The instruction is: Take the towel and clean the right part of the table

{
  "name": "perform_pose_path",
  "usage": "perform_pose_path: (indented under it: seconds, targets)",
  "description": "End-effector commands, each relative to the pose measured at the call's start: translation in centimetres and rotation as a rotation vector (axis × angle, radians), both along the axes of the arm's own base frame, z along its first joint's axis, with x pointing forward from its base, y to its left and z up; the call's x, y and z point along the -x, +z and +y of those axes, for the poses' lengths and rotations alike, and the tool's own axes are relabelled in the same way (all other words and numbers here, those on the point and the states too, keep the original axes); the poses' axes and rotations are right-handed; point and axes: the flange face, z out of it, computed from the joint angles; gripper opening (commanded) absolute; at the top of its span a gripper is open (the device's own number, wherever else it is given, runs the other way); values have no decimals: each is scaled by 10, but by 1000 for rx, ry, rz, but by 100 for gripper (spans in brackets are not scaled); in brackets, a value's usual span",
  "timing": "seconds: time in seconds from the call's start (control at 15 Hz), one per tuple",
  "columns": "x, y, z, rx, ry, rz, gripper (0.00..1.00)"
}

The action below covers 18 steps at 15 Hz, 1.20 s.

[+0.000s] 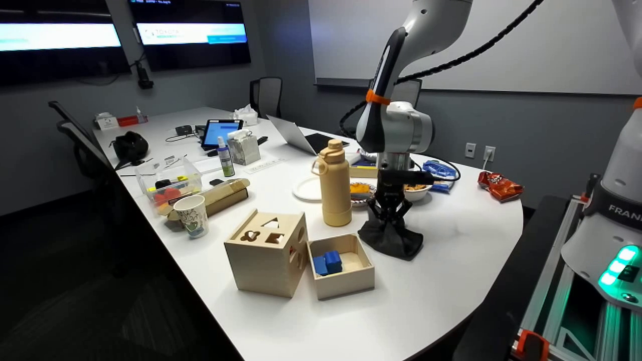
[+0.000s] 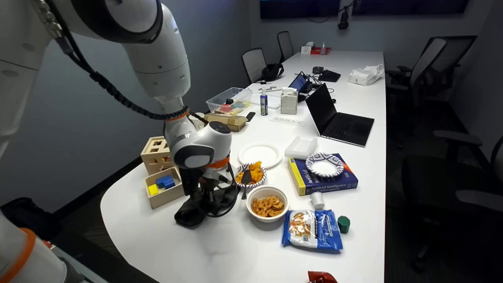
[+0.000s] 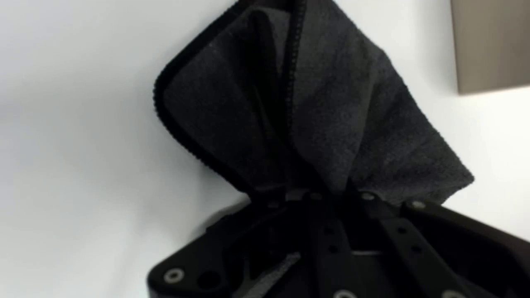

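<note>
A dark grey towel (image 1: 391, 242) hangs bunched from my gripper (image 1: 388, 219), and its lower part spreads on the white table (image 1: 451, 281). It also shows in an exterior view (image 2: 191, 214), partly behind the arm and cable. In the wrist view the towel (image 3: 327, 95) fans out from the fingertips, with folds and a stitched dark edge. The gripper (image 3: 327, 196) is shut on the gathered cloth; the pinched part is hidden between the fingers. A faint grey mark (image 2: 212, 251) shows on the table near the towel; I cannot tell smear from reflection.
Close beside the towel stand an open wooden box (image 1: 346, 288) with blocks, a wooden shape sorter (image 1: 266, 260) and a tan bottle (image 1: 336, 185). Bowls of food (image 2: 268, 204), a blue snack bag (image 2: 312, 230), a book (image 2: 322, 181) and a red bag (image 1: 500, 186) lie around.
</note>
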Motion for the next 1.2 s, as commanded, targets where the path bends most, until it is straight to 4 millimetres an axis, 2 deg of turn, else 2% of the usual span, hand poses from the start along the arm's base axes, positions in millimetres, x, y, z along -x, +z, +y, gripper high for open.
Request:
perform_pose_path:
  seconds: [0.0,0.2,0.33,0.47,0.6,0.73,0.8,0.87,1.0,1.13]
  targets:
    - [32,6,17,-33,82,12,2]
    - [68,8,21,-47,105,54,2]
    - [95,6,16,-49,78,88,2]
    - [123,4,2,-45,21,110,2]
    - [153,5,-18,-33,-57,119,2]
    - [174,8,-40,-11,-145,108,2]
    - [160,-2,-56,-7,-214,87,2]
    - [165,4,-69,5,-274,63,2]
    - [161,14,-88,40,-349,16,2]
    - [150,22,-94,58,-376,-28,2]
